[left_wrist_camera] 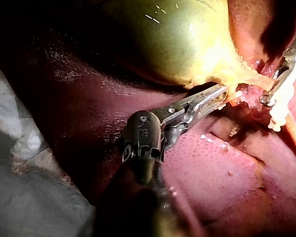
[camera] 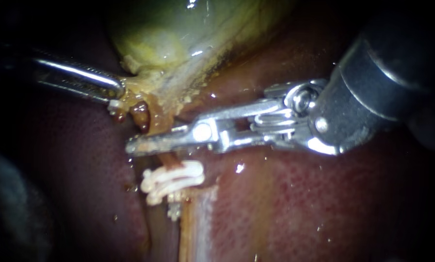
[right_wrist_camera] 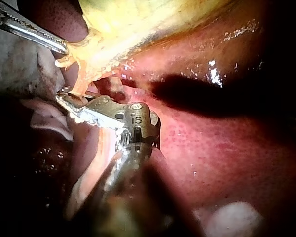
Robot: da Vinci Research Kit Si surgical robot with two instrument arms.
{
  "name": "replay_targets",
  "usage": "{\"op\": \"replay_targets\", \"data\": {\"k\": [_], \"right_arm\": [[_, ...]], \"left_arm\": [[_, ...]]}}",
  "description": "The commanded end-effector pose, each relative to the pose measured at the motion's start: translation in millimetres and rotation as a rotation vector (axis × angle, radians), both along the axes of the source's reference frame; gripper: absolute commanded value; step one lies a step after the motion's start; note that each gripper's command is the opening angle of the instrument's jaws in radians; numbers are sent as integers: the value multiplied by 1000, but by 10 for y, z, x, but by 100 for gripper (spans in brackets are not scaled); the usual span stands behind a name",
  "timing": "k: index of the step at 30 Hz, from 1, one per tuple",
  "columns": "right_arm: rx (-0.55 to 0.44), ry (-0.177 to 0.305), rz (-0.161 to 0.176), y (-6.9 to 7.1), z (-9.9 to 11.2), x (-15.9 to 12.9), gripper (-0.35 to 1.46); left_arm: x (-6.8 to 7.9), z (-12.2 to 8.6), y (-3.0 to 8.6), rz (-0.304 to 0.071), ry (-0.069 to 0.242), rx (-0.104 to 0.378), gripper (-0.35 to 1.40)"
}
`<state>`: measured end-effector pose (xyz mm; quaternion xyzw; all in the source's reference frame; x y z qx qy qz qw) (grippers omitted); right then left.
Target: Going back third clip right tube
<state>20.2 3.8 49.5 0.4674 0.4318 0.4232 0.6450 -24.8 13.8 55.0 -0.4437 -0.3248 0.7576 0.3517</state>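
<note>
The yellow-green gallbladder [camera: 178,34] hangs over the dark red liver [camera: 299,204]. My left instrument [camera: 116,94] comes in from the left, its jaws shut on the ragged tissue at the gallbladder's lower end. A brownish tube [camera: 154,121] runs down from there. White clips [camera: 173,180] sit across it lower down. My right instrument [camera: 132,145] lies across the tube just above the clips, its jaws apart and the tube passing between them. The right wrist view shows its tip [right_wrist_camera: 64,101] under the gallbladder's edge [right_wrist_camera: 138,24]. The left wrist view shows my left instrument [left_wrist_camera: 224,95] gripping yellow tissue.
A pale strip of tissue [camera: 198,223] runs down the liver below the clips. The right instrument's thick wrist [camera: 353,102] fills the upper right of the endoscope view. Grey drape [left_wrist_camera: 24,187] lies beside the liver in the left wrist view.
</note>
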Motion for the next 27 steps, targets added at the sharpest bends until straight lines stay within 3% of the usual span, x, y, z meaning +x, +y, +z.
{"op": "replay_targets", "data": {"k": [1,2,6,9,14,21,27], "right_arm": [[-1,-1,-5,-2,3,1,-35],[-1,5,-6,-4,5,1,-34],[-119,49,-27,-18,23,3,27],[-201,70,-52,-34,44,6,43],[-290,69,-36,-50,79,3,50],[-389,85,-43,-35,96,-17,50],[-545,120,-69,-34,97,-38,50]], "left_arm": [[0,0,0,0,1,-1,-35],[0,0,0,0,1,-1,-35],[0,1,1,0,1,-1,-35],[0,1,1,0,1,-1,-35],[0,1,0,0,0,-1,-35],[0,0,0,0,0,-1,-35],[1,0,0,1,0,-1,-35]]}}
